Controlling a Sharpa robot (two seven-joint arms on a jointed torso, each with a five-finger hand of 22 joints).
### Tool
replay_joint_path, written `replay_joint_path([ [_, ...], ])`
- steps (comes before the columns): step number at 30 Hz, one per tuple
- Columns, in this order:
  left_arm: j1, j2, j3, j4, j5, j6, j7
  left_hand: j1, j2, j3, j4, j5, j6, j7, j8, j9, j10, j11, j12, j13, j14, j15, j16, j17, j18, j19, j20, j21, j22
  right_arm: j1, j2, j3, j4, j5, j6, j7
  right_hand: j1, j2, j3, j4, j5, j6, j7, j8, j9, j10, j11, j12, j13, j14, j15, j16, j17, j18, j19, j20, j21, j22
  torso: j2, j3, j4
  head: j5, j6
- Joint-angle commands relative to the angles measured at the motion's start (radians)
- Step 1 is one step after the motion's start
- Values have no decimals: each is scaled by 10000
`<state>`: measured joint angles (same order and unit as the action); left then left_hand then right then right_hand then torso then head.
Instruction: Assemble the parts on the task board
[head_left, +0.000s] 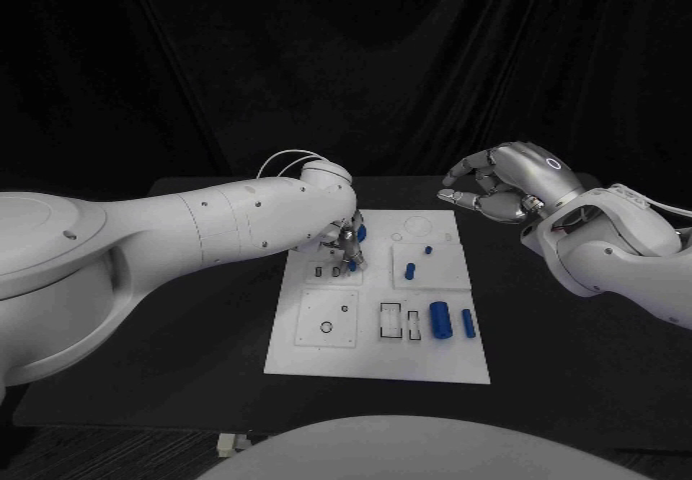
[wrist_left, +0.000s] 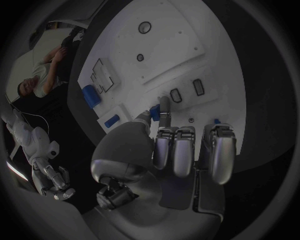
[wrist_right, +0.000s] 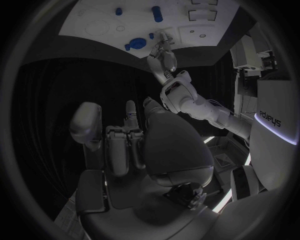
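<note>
The white task board (head_left: 378, 350) lies in the middle of the black table. My left hand (head_left: 343, 247) reaches over its far left part, above two small slots (wrist_left: 175, 95). It pinches a small blue part (wrist_left: 152, 110) between thumb and a finger, the tip close to the board. The other fingers (wrist_left: 185, 150) are curled in. My right hand (head_left: 502, 180) hangs raised beyond the board's far right corner, fingers curled, holding nothing. Loose blue parts lie on the board: a thick cylinder (head_left: 440, 320), a slim one (head_left: 467, 322) and a small one (head_left: 410, 270).
Rectangular recesses (head_left: 394, 320) sit mid-board beside the thick cylinder. A round blue part (wrist_right: 136, 43) lies near the left hand on the board's far side. Black table (head_left: 562, 340) stretches to either side of the board.
</note>
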<state>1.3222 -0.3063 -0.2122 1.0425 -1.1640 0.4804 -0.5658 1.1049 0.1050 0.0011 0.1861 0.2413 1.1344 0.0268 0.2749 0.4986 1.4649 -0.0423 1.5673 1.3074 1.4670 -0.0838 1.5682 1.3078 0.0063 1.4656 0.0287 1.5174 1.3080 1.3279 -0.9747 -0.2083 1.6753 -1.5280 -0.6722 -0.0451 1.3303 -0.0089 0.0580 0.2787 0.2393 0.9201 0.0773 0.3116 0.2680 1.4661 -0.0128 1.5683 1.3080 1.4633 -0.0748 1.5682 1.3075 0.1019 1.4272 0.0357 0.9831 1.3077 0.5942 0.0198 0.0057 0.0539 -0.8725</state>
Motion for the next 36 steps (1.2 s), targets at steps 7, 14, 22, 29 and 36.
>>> replay_joint_path([
  [7, -27, 31, 10, -5, 2, 53, 212, 106, -73, 276, -108, 381, -24, 46, -196, 31, 1059, 66, 35, 2634, 1038, 28, 26, 2630, 204, 285, 40, -106, 1812, -24, 4, 8, -13, -24, -70, -40, 4, 80, 15, -7, 63, 57, 41, 21, 14, 1047, 82, 25, 2628, 1075, 70, 26, 2633, 2, -8, 50, -42, 1248, 2, 1, 4, 11, -2],
  [14, -28, 11, 10, -5, 2, 26, 211, 116, -183, 608, -250, 763, 20, 38, -336, 77, 1059, 62, 35, 2634, 1038, 27, 26, 2630, 208, 276, 43, -129, 1808, -24, 0, 8, -16, -24, -48, -62, 18, 77, 15, -15, 63, 57, 42, 21, 13, 1047, 84, 25, 2628, 1075, 72, 26, 2633, 5, -15, 52, -67, 1243, -2, 1, -1, 35, -2],
  [22, -29, -32, 10, 28, 2, -80, 200, 137, -323, 1045, -431, 1173, 87, 18, -447, 146, 1059, 42, 35, 2634, 1038, 12, 26, 2630, 205, 295, 30, -129, 1831, -28, 0, 7, -34, -24, -11, -95, 23, 77, 15, -17, 63, 55, 43, 20, 13, 1047, 85, 25, 2628, 1075, 73, 26, 2633, 11, -23, 53, -102, 1235, -4, 1, 3, 66, -2],
  [29, -29, -94, 10, 118, 3, -242, 174, 20, -521, 1602, -570, 1666, 168, 0, -543, 245, 1059, 22, 35, 2634, 1038, -10, 26, 2630, 208, 295, 10, -149, 1834, -41, -2, 7, -53, -24, 29, -122, 26, 80, 15, -17, 63, 54, 44, 20, 13, 1047, 87, 25, 2628, 1075, 74, 26, 2633, 17, -32, 53, -136, 1227, -3, -1, 4, 91, -2],
  [36, -24, -273, 10, 349, 3, -393, 5, -47, -575, 1723, -577, 1669, 180, 7, -569, 269, 1059, 24, 35, 2634, 1038, -11, 26, 2630, 212, 282, 7, -166, 1822, -47, -10, 7, -68, -24, 51, -141, 26, 80, 15, -17, 63, 54, 44, 20, 13, 1047, 87, 25, 2628, 1075, 74, 26, 2633, 17, -32, 53, -136, 1227, -9, 1, 8, 139, -2],
])
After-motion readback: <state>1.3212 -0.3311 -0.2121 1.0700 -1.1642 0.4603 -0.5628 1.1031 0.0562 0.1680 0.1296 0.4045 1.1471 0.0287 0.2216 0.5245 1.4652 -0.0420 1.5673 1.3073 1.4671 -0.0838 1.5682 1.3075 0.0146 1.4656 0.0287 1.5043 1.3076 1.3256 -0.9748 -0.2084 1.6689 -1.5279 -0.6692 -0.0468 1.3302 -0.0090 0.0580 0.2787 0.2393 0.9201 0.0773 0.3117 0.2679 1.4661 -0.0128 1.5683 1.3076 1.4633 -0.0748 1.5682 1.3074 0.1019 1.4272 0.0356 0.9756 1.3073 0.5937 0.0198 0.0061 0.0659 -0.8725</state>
